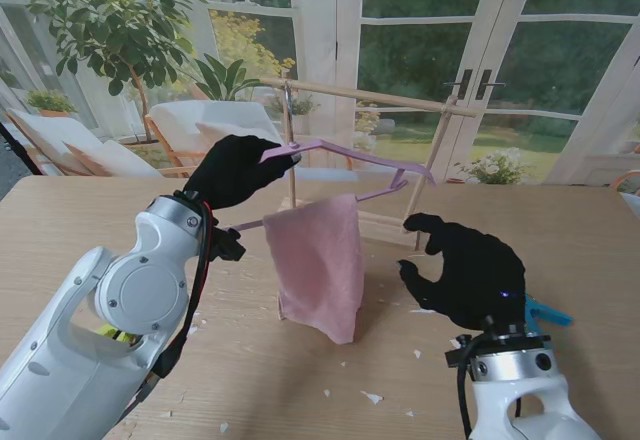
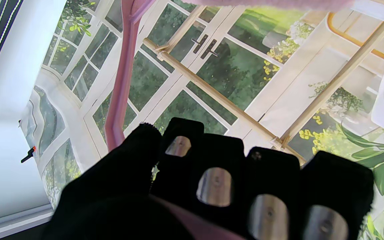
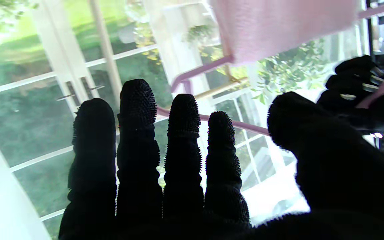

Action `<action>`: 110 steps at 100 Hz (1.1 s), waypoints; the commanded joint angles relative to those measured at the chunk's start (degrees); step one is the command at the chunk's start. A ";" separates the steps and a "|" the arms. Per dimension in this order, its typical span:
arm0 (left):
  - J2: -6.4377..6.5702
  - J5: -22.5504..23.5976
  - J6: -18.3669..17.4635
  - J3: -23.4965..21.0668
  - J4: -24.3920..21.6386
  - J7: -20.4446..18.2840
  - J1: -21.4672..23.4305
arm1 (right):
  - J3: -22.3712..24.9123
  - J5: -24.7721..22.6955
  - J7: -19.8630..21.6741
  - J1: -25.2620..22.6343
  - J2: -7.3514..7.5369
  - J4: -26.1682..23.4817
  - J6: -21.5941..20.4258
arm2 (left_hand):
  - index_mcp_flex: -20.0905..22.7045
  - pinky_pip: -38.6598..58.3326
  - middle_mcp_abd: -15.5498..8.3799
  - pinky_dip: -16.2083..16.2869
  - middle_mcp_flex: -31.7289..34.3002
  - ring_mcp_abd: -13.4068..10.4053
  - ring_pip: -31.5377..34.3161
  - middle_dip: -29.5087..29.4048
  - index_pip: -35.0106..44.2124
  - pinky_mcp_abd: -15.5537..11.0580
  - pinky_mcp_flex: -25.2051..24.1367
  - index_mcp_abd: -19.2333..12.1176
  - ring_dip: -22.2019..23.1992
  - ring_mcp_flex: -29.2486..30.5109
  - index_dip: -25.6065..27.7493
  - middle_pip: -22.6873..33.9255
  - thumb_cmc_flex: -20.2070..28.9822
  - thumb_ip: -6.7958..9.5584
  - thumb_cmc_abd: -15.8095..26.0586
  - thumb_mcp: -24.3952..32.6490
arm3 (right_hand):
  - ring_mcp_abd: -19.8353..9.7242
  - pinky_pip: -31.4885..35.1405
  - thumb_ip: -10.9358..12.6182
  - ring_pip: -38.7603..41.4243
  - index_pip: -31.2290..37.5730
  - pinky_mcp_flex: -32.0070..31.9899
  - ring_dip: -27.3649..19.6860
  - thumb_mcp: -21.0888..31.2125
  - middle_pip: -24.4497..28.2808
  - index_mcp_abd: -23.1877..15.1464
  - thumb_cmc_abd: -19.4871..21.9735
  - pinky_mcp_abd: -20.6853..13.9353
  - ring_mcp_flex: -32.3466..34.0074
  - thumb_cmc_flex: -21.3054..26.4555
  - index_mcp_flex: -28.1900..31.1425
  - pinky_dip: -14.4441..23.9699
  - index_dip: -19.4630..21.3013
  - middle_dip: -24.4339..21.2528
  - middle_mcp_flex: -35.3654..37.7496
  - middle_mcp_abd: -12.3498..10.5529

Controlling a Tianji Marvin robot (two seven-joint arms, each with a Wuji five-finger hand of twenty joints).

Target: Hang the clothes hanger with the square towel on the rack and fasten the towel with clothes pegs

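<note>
Above the middle of the table, the left hand is raised off the wood with its fingers curled tight around one end of the pink clothes hanger, holding it in the air in front of the wooden rack. In the left wrist view the knuckles are bunched together over the hanger's pink bar, with the rack's rail beyond them. The square towel is draped over the hanger's lower bar and hangs down freely, its bottom corner close to the table. Toward the right side of the table, the right hand hovers with fingers spread and slightly curved, thumb apart, gripping nothing, near the hanger's far end. A blue clothes peg lies just beside its wrist. Small white scraps dot the near edge.
</note>
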 commanded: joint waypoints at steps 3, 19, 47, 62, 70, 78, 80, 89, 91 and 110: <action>-0.07 0.03 -0.08 -0.32 -0.94 -0.90 -0.13 | 2.26 0.59 0.92 -2.52 -0.09 -0.23 0.11 | 2.39 16.63 -1.02 2.11 2.15 -3.58 6.95 -0.01 0.81 -0.58 2.13 0.27 0.92 2.32 1.41 2.60 -1.64 0.73 2.70 -0.34 | 0.57 -4.55 2.70 -3.25 -0.60 -3.65 -1.43 1.64 -2.78 -1.32 1.05 1.53 -2.85 0.72 -0.85 29.93 0.81 -2.08 -2.38 1.18; 0.03 -0.02 0.05 -0.52 -1.41 -1.38 -0.28 | 8.44 1.23 2.67 -6.89 -0.40 -0.26 0.47 | 2.35 16.63 -1.02 2.09 2.15 -3.71 6.96 -0.01 0.80 -0.71 2.17 0.25 0.91 2.33 1.41 2.60 -1.62 0.74 2.72 -0.38 | 0.15 -13.63 2.93 -9.61 -1.48 -9.78 -3.36 2.28 -6.28 -1.63 1.28 2.14 -8.21 1.18 -2.09 28.73 0.97 -4.62 -6.61 1.60; 0.18 -0.43 -0.32 -1.32 -2.24 -2.02 0.00 | 16.09 2.06 3.52 -11.87 -1.19 3.53 4.00 | 2.39 16.63 -1.02 2.07 2.15 -3.64 6.96 -0.01 0.75 -0.82 2.18 0.34 0.89 2.32 1.39 2.60 -1.60 0.78 2.62 -0.32 | -0.07 -18.45 2.94 -11.66 -2.28 -15.32 -3.58 1.81 -6.39 -0.78 1.81 2.73 -14.51 0.66 -4.04 29.28 1.25 -4.82 -13.09 1.91; 0.26 -0.50 -0.41 -1.14 -2.43 -2.41 -0.09 | 17.86 2.20 3.28 -10.87 -1.30 8.31 5.73 | 2.39 16.63 -1.02 2.06 2.15 -3.69 6.96 -0.01 0.74 -0.82 2.18 0.34 0.88 2.33 1.39 2.60 -1.61 0.77 2.63 -0.34 | -0.22 -19.95 2.77 -12.32 -2.48 -16.55 -3.87 1.34 -6.35 -0.40 2.03 2.68 -16.43 -0.59 -5.04 29.38 1.43 -5.02 -15.23 1.76; 0.30 -0.43 -0.53 -1.15 -2.40 -2.55 -0.13 | 18.83 2.82 3.23 -9.50 -1.32 11.23 5.75 | 2.39 16.63 -1.02 2.05 2.15 -3.73 6.96 -0.01 0.74 -0.87 2.20 0.34 0.87 2.33 1.40 2.60 -1.62 0.78 2.66 -0.36 | -0.30 -21.20 2.77 -12.91 -2.57 -17.45 -4.17 1.47 -6.36 -0.43 2.10 2.63 -17.71 -0.95 -5.60 29.23 1.54 -5.20 -16.66 1.51; 0.33 -0.50 -0.66 -1.24 -2.42 -2.68 -0.13 | 19.67 3.46 2.81 -7.70 -1.33 14.26 5.54 | 2.38 16.63 -1.02 2.04 2.15 -3.74 6.96 -0.01 0.74 -0.88 2.20 0.35 0.86 2.33 1.40 2.60 -1.62 0.78 2.62 -0.38 | -0.48 -22.16 2.81 -13.29 -2.54 -18.04 -4.42 2.02 -6.26 -0.47 1.91 2.68 -18.60 -1.14 -5.74 29.12 1.66 -5.39 -17.53 1.35; 0.33 -0.49 -0.71 -1.27 -2.43 -2.69 -0.12 | 19.87 3.64 2.89 -7.26 -1.31 14.94 5.52 | 2.38 16.63 -1.02 2.04 2.15 -3.74 6.96 -0.01 0.74 -0.88 2.20 0.36 0.86 2.33 1.40 2.60 -1.59 0.78 2.60 -0.36 | -0.49 -22.53 2.80 -13.51 -2.58 -18.34 -4.55 2.17 -6.26 -0.52 1.96 2.67 -19.04 -1.31 -5.90 29.06 1.67 -5.47 -17.90 1.34; 0.38 -0.32 -0.98 -1.39 -2.49 -2.80 -0.02 | 20.50 4.00 3.42 -5.23 -1.16 18.06 5.56 | 2.38 16.63 -1.02 2.02 2.15 -3.78 6.96 -0.01 0.74 -0.89 2.20 0.36 0.85 2.33 1.40 2.60 -1.64 0.78 2.65 -0.38 | -0.52 -24.79 2.68 -14.66 -2.59 -19.36 -5.44 2.86 -6.26 -0.49 1.84 2.61 -20.58 -1.67 -6.48 28.64 1.83 -6.13 -19.21 1.07; 0.39 -0.29 -1.02 -1.41 -2.52 -2.79 0.01 | 20.63 3.96 3.57 -4.76 -1.10 18.81 5.54 | 2.38 16.63 -1.02 2.02 2.15 -3.79 6.96 -0.01 0.74 -0.90 2.20 0.36 0.84 2.33 1.40 2.60 -1.64 0.78 2.64 -0.38 | -0.56 -25.28 2.67 -14.99 -2.62 -19.61 -5.67 2.98 -6.40 -0.49 1.82 2.63 -20.93 -1.76 -6.58 28.51 1.83 -6.33 -19.47 1.05; 0.38 -0.42 -0.64 -1.55 -2.84 -2.84 0.24 | 20.88 3.78 5.17 -0.13 -0.43 25.92 5.28 | 2.38 16.63 -1.02 2.01 2.15 -3.72 6.97 -0.01 0.73 -0.89 2.20 0.38 0.84 2.33 1.40 2.60 -1.65 0.79 2.60 -0.36 | -1.01 -28.77 2.55 -17.40 -3.20 -21.70 -7.29 3.16 -7.26 -0.52 2.21 2.57 -24.52 -2.82 -8.31 27.49 1.69 -7.27 -22.59 0.49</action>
